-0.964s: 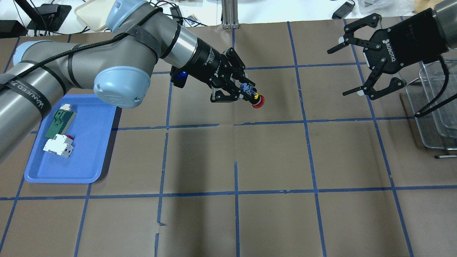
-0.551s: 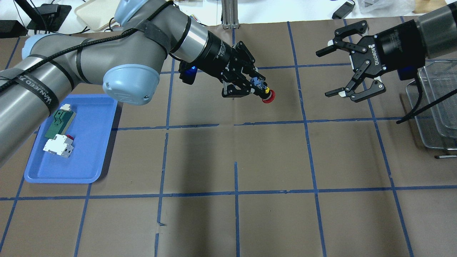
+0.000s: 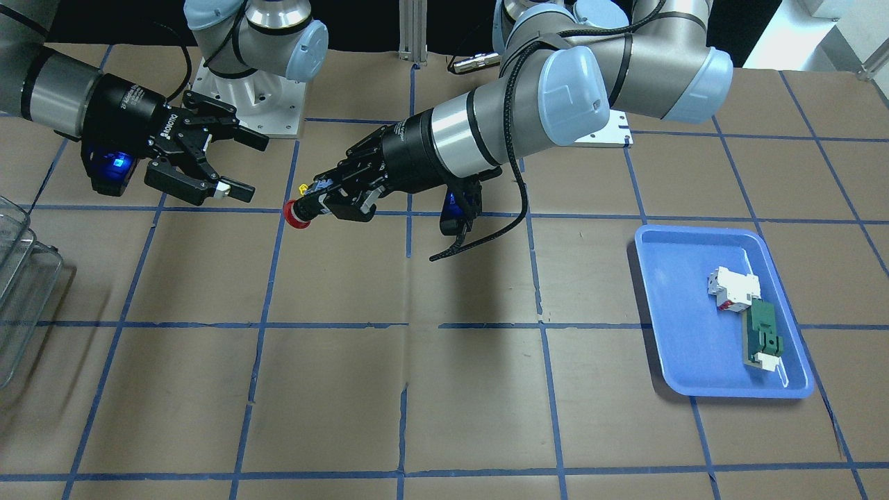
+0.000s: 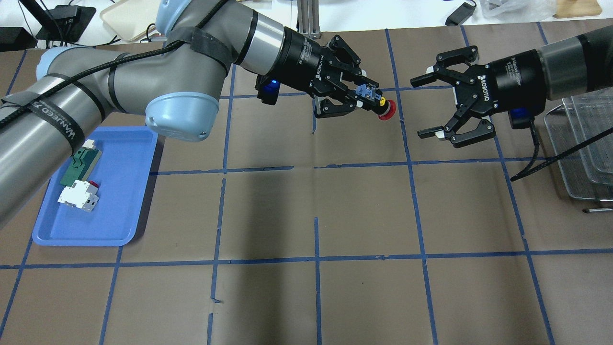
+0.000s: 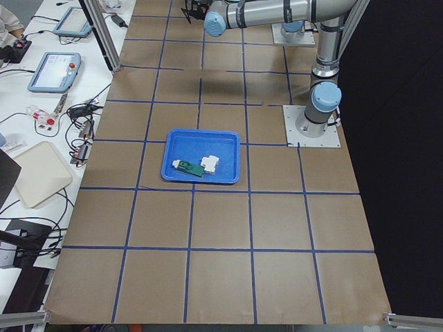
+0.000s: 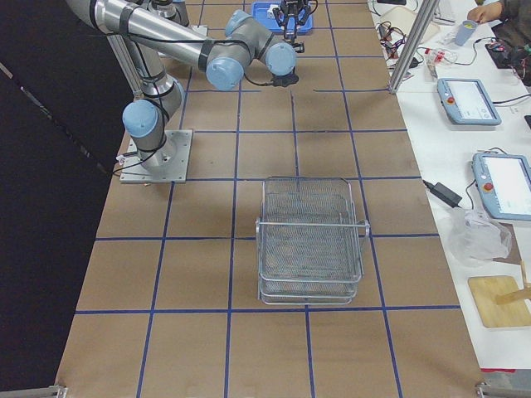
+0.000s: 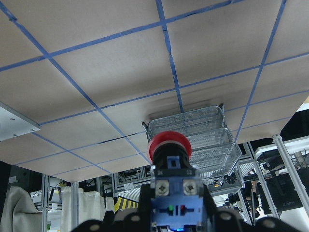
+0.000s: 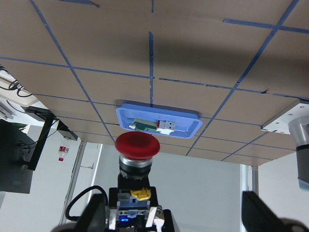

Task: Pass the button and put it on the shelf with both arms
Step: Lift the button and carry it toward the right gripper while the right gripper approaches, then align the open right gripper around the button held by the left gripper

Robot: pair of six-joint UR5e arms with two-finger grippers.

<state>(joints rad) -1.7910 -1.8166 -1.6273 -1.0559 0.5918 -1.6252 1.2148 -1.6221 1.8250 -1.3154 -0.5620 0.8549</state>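
A: Whereabouts of the button (image 4: 386,109)?

B: Clamped by its grey-black body in the left gripper (image 4: 355,97), held off the table (image 4: 364,211), red cap poking out past the jaws toward the right gripper (image 4: 421,108).

A: And over there?

B: Spread wide, nothing inside, facing the cap, near but not touching.

A: Likely feel?

B: Probably light, rigid plastic. Smooth domed cap, so likely slippery and apt to twist if pinched off-centre.

A: Best hold, then?

B: Seemingly across the cap's rim or the short neck just behind it, ahead of the left jaws. Hardly any bare body to grab. Worth closing squarely before letting go on the left.

A: Shelf (image 4: 582,172)?

B: Behind the right gripper, back by its wrist, well apart from the button.
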